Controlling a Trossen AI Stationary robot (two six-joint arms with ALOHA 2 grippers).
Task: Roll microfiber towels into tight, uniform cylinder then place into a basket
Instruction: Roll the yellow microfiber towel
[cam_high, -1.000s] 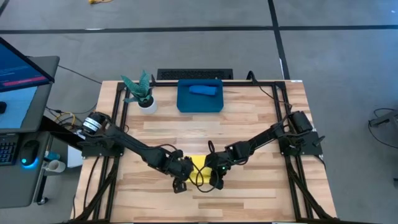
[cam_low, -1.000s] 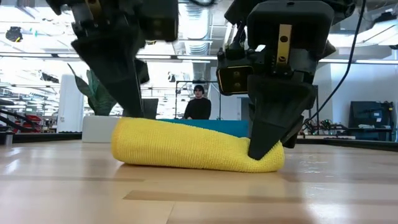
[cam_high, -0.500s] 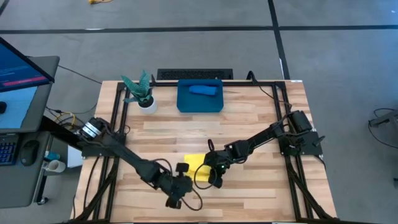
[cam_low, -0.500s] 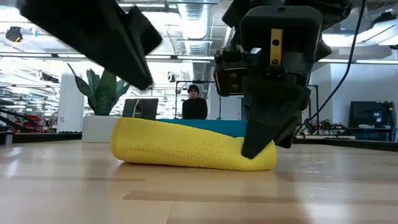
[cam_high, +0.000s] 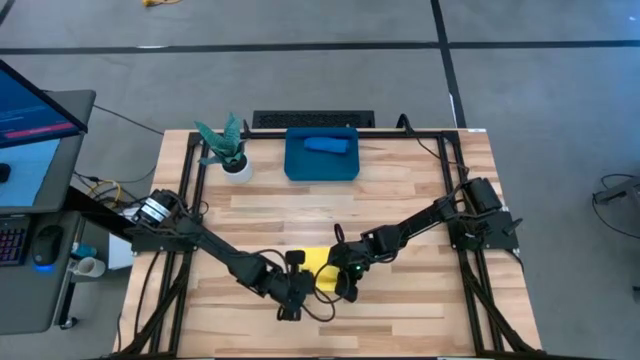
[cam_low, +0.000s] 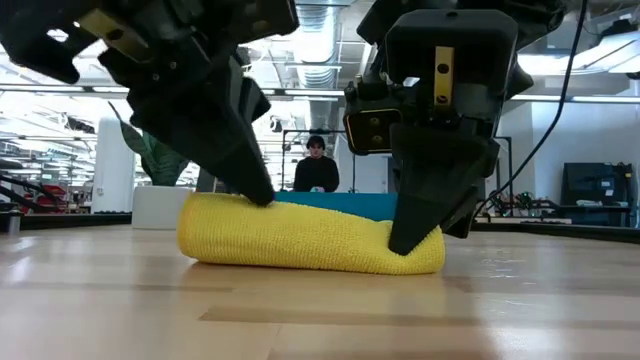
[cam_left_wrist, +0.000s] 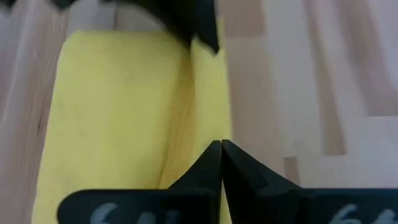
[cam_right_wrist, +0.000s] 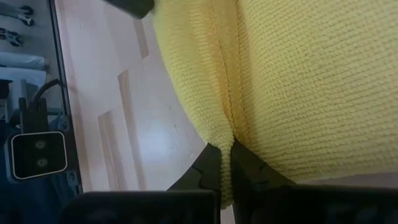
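The counter (cam_high: 400, 195) is a top of light wooden planks set in a black frame. Taking the teal-blue basket (cam_high: 322, 165) as the landmark: it sits at the far edge of the counter, about midway across. A white pot with a green plant (cam_high: 234, 160) stands just beside it, toward the left arm's side. The yellow towel (cam_high: 322, 270), only partly rolled up, lies on the wood well apart from the basket, toward the near edge and roughly in line with it.
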